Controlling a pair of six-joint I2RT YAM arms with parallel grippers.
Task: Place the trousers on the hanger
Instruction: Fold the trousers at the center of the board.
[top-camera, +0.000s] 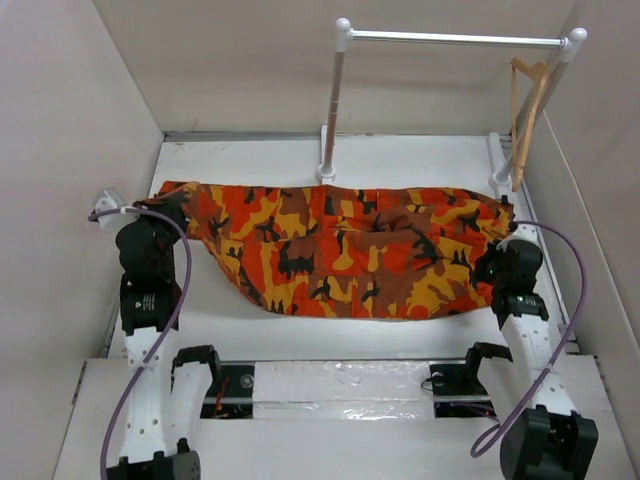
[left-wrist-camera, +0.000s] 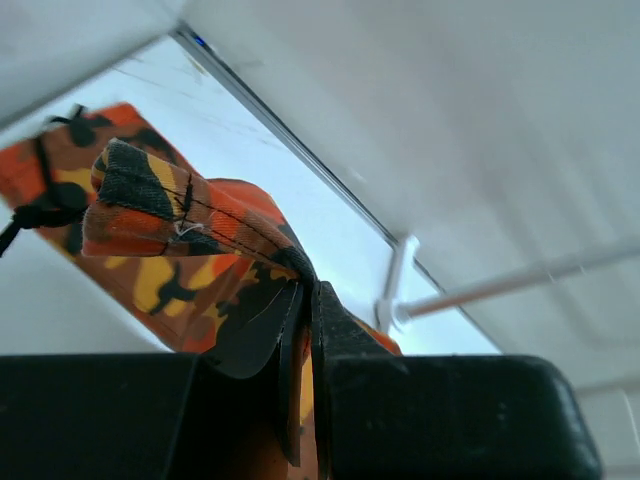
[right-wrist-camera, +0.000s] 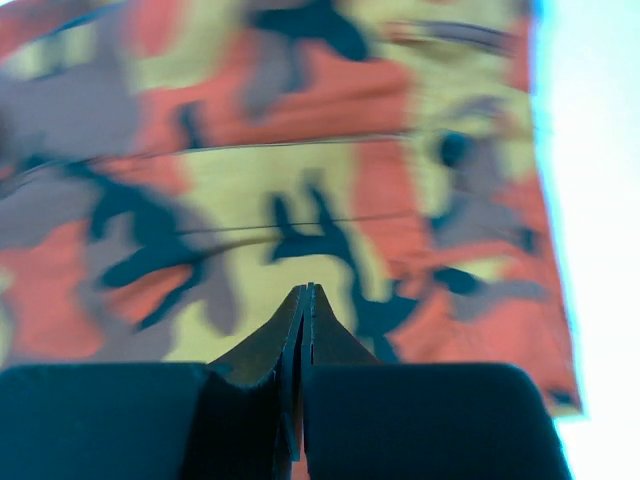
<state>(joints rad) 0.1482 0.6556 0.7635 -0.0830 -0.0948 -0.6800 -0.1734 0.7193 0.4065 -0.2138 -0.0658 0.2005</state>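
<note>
Three plain pale walls (top-camera: 230, 70) are boxing in a white table (top-camera: 400, 160), and I am reaching out over it from its near edge with both arms. The trousers (top-camera: 340, 250), in orange, red, yellow-brown and black camouflage, are lying spread across the table from left to right, between my two grippers. Behind them a white rail (top-camera: 450, 38) is standing on two posts at the far side of the table. My left arm is bending up and forward to the left end of the cloth, and my right arm is stretching to the right end. A purple cable (top-camera: 180, 290) is looping beside each arm. The hanger (top-camera: 528, 110), thin light wood, is hanging tilted at the right end of the rail, beside the right post and apart from the trousers. My left gripper (left-wrist-camera: 305, 300) is clamping a hemmed fold of the trousers, with the cloth rising out between its fingers. My right gripper (right-wrist-camera: 304, 295) is pressing its fingers together in front of the blurred print; whether any cloth is caught between them, I cannot tell.
</note>
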